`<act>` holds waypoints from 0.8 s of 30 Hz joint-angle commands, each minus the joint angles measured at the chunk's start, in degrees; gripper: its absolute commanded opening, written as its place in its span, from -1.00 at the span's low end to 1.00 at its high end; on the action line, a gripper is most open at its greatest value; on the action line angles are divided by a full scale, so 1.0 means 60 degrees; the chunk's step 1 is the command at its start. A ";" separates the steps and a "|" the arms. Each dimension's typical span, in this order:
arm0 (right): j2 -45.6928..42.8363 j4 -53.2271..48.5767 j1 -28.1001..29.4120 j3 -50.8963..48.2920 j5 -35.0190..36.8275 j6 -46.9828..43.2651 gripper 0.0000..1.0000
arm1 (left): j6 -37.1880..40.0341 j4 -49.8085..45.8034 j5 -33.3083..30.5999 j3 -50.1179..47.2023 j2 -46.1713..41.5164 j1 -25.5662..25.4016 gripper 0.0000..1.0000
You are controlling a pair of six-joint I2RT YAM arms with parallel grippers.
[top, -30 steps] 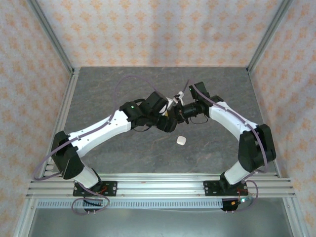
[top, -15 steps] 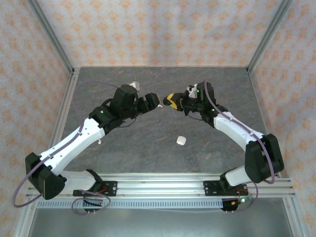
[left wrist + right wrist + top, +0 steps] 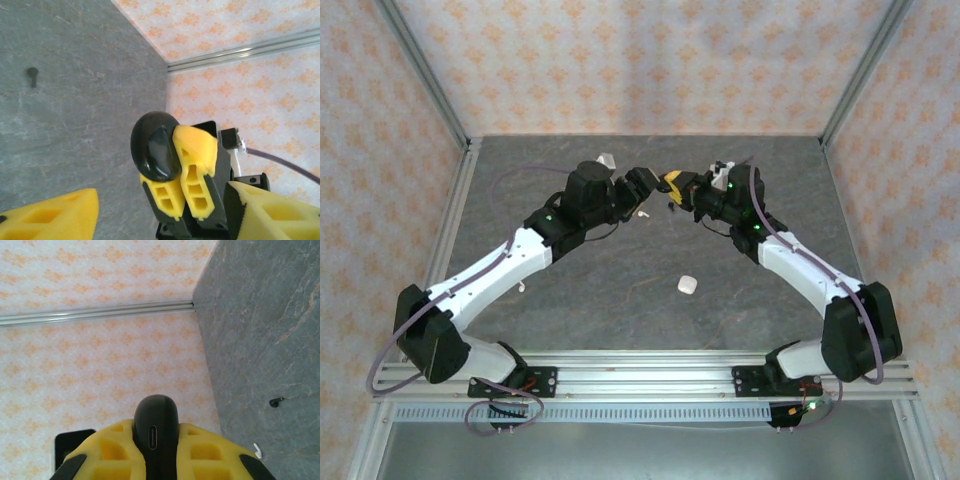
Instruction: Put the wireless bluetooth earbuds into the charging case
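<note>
The right fingers (image 3: 117, 452) are closed on the black case (image 3: 155, 432) and hold it above the desk (image 3: 620, 300), over its far middle part. The two yellow pads press on the two sides of the case. The end with the small charging port looks toward the right wrist camera. In the left wrist view the rounded body of the case stands out beyond the tips of the right fingers.

The left fingers (image 3: 50, 217) are open, wide apart, and they hold nothing. They point at the black case. In the left wrist view the case and the right fingers show in the gap between them, further away. They are near the case, but I see no contact. From above, the tips of the two arms almost meet.

The earbuds lie on the desk, apart from both cases. In the right wrist view a black earbud (image 3: 276, 401) lies on the grey surface, and a white earbud (image 3: 257, 450) lies near it. The left wrist view also shows one black earbud on the desk, well apart from the fingers. I cannot tell if it is the same one.

The white case (image 3: 687, 285) rests on the desk nearer to the arm bases, well apart from both pairs of fingers.
</note>
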 commanded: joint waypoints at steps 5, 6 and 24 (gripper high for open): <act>-0.0208 0.0706 0.0032 -0.0031 0.0135 0.0491 -0.86 | -0.0929 0.2280 0.0112 -0.0605 0.0182 0.0083 0.07; -0.0201 0.0738 0.0036 -0.0040 0.0122 0.0526 -0.86 | -0.0874 0.2283 0.0200 -0.0524 0.0252 0.0098 0.05; -0.0105 0.1018 0.0044 0.0163 -0.0432 0.0693 -0.86 | -0.1617 0.3801 0.0865 -0.0585 0.1087 0.0287 -0.33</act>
